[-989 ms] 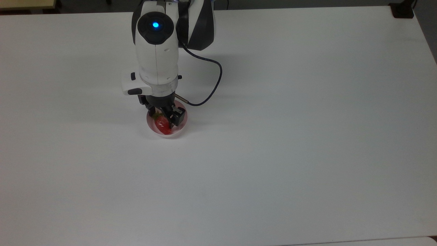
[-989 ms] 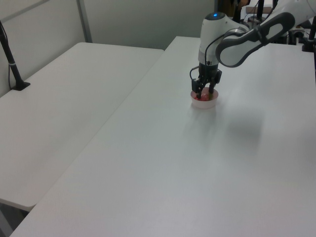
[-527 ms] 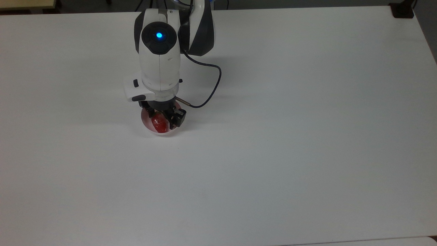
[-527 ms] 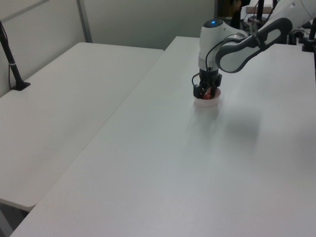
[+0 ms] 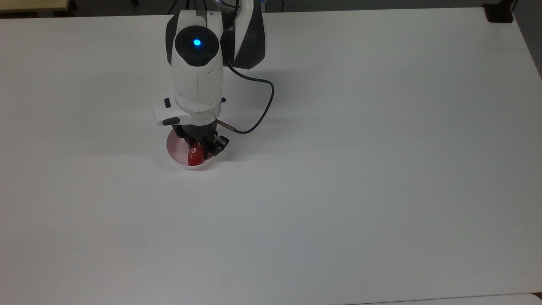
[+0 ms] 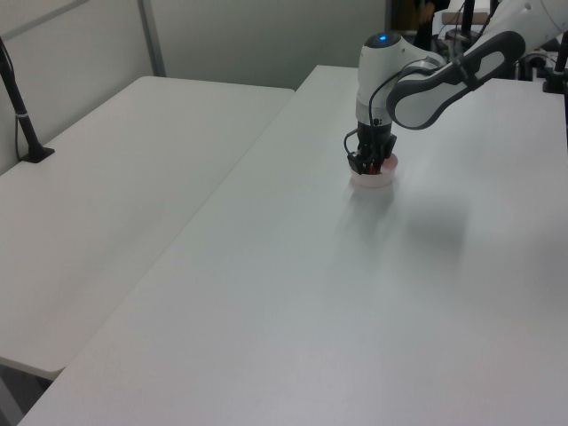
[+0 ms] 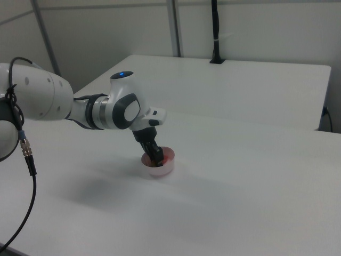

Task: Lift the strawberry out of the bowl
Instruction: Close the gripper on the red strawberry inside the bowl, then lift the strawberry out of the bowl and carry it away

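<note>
In the top view, the gripper (image 5: 200,149) is inside the pale pink bowl (image 5: 174,147), and its two black fingers are closed on the sides of the red strawberry (image 5: 195,156). One second ago the fingers stood wider around the fruit; now they have come together on it. The bowl has also slid a little toward the top view's left, so the fingers probably push on it. I judge that the grasp is made and the lift comes next, and that the bowl could be dragged with it.

In the left view, the gripper (image 6: 370,165) is lower in the bowl (image 6: 373,184) than one second ago. Here the strawberry is almost hidden by the fingers, but the white table (image 6: 355,293) and the height of the arm are clear.

In the right view, the gripper (image 7: 157,157) enters the bowl (image 7: 160,168) tilted, which the top view does not tell. The red inside is only a small spot.
</note>
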